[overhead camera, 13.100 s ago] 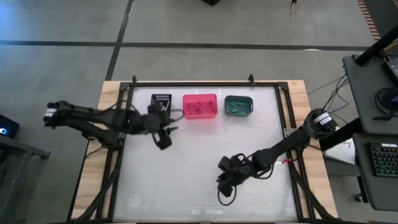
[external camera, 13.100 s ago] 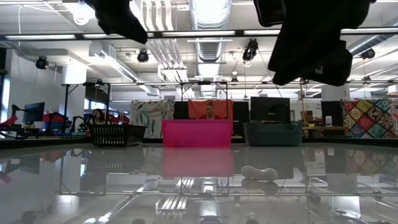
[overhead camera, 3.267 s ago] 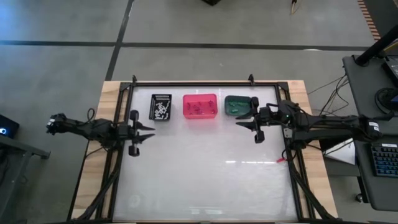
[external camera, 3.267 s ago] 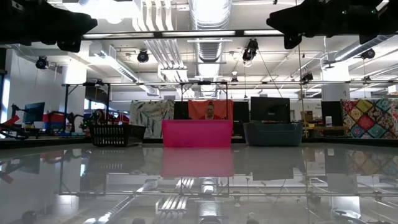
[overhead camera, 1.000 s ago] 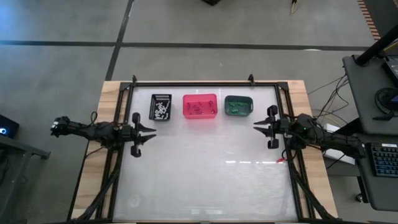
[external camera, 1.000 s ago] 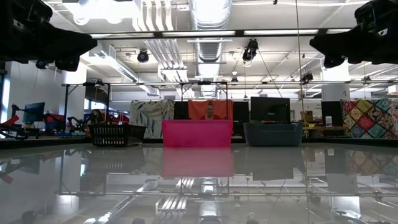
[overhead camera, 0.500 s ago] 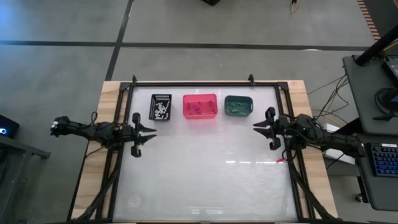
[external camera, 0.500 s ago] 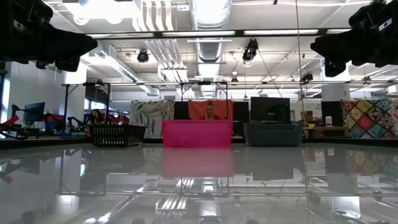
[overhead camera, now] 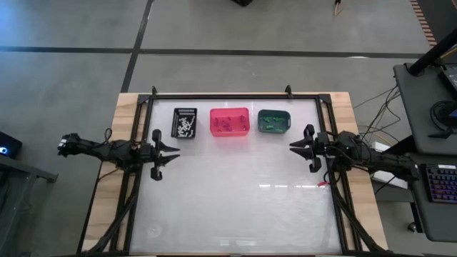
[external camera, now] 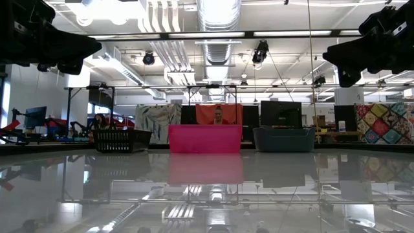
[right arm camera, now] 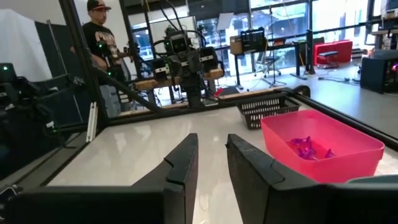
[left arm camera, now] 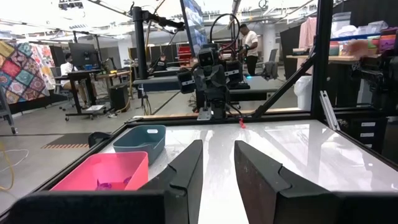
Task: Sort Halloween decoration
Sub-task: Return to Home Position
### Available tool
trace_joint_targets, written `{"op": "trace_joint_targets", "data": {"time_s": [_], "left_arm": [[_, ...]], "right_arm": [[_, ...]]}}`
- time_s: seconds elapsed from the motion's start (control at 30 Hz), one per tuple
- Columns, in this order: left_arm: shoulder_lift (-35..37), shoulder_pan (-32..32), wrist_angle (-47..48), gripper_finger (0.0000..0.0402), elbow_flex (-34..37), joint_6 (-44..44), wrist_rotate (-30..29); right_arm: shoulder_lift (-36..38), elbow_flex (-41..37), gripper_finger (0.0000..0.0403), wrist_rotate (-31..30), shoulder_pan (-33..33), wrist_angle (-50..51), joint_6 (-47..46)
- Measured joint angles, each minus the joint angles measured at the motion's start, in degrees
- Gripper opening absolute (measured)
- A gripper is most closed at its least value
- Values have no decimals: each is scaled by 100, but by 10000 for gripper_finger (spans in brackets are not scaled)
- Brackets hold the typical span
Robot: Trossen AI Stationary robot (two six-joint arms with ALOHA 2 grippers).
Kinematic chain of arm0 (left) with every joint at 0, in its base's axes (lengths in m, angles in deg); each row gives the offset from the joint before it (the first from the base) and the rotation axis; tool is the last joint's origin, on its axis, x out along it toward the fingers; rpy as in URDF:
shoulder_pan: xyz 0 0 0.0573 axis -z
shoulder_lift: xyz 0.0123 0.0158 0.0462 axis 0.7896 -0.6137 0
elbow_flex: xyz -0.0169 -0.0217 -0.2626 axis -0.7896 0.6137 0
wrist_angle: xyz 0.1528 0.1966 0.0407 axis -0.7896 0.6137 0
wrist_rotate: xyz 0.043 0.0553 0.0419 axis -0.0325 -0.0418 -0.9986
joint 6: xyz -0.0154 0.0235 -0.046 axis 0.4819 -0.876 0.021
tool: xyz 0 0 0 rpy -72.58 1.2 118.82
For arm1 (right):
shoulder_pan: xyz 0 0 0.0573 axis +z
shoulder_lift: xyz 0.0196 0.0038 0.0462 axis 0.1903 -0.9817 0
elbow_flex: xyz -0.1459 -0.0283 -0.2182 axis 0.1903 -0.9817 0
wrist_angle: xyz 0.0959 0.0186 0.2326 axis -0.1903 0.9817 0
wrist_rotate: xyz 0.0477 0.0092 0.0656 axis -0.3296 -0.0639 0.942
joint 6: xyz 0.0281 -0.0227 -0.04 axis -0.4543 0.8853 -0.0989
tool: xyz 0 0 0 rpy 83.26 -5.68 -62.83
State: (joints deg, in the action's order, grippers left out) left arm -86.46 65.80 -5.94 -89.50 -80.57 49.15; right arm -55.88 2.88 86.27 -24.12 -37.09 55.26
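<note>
Plainly trinkets (overhead camera: 186, 126) binned; left tool (overhead camera: 170, 153), right tool (overhead camera: 295, 147) apart.

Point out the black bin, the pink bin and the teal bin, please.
black bin (external camera: 123, 141), low view, on its meshed front wall.
pink bin (external camera: 204, 139), low view, on the middle of its front wall.
teal bin (external camera: 284, 140), low view, on the middle of its front wall.

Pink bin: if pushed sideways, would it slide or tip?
Probably slides: the pink bin is low, wide, and sits on a glossy table. Likely light, holding only small purple trinkets. Left gripper and right gripper wait at the sides, open.
</note>
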Motion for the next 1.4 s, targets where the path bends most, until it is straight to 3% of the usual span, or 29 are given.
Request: {"op": "trace_joint_targets", "data": {"time_s": [1.4], "left_arm": [[0, 2, -2, 75, 0, -1, 0]], "right_arm": [[-150, -2, 68, 0, 0, 0, 18]]}}
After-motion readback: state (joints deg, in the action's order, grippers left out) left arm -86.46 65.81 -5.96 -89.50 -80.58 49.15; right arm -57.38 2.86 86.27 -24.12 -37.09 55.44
